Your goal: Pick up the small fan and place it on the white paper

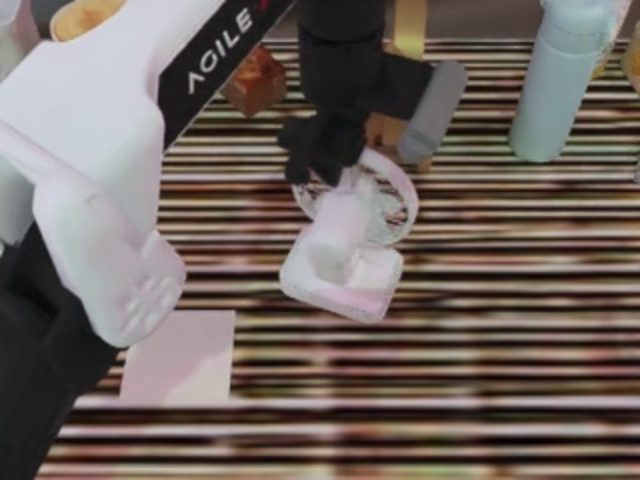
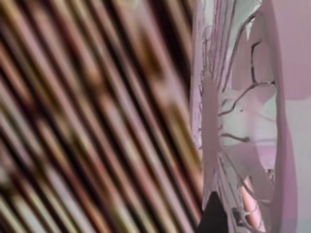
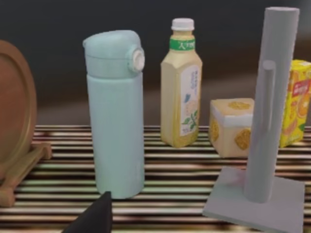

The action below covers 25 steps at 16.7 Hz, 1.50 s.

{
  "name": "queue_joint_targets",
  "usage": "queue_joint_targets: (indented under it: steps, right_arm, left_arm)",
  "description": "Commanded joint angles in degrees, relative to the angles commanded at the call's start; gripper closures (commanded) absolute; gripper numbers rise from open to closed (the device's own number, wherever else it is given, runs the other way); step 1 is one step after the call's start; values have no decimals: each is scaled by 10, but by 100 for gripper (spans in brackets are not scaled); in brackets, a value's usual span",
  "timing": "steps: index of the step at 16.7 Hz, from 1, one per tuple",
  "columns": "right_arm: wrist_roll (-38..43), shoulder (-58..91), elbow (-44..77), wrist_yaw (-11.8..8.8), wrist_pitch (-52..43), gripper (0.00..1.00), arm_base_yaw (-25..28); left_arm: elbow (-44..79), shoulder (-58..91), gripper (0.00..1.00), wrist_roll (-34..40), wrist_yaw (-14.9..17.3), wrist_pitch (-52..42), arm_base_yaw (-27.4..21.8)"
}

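The small fan stands mid-table, its rounded square base toward the front and its round grille head behind. My left gripper reaches down from the back onto the far-left rim of the head and is shut on the small fan. In the left wrist view the grille fills the right half of the frame, right beside one dark fingertip. The white paper, tinted pink, lies flat at the front left, partly under my left arm. My right gripper is out of the top view; its one visible fingertip stands off to the side, open.
A tall pale-blue bottle stands at the back right. A grey post on a square base is to the right of that bottle. A brown block, a yellow drink bottle, boxes and a wooden plate line the back.
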<state>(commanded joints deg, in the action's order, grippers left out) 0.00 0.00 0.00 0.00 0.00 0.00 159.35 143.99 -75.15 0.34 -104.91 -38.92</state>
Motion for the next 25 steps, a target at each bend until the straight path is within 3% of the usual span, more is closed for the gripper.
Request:
queue_joint_targets:
  steps: [7, 12, 17, 25]
  right_arm:
    - [0, 0, 0, 0, 0, 0, 0]
    - [0, 0, 0, 0, 0, 0, 0]
    - [0, 0, 0, 0, 0, 0, 0]
    - [0, 0, 0, 0, 0, 0, 0]
  left_arm:
    - [16, 7, 100, 15, -4, 0, -4]
    - [-43, -23, 100, 161, -25, -14, -2]
    - [-149, -88, 100, 460, -48, -14, 11]
    - [-370, -253, 100, 1139, -60, 61, 41]
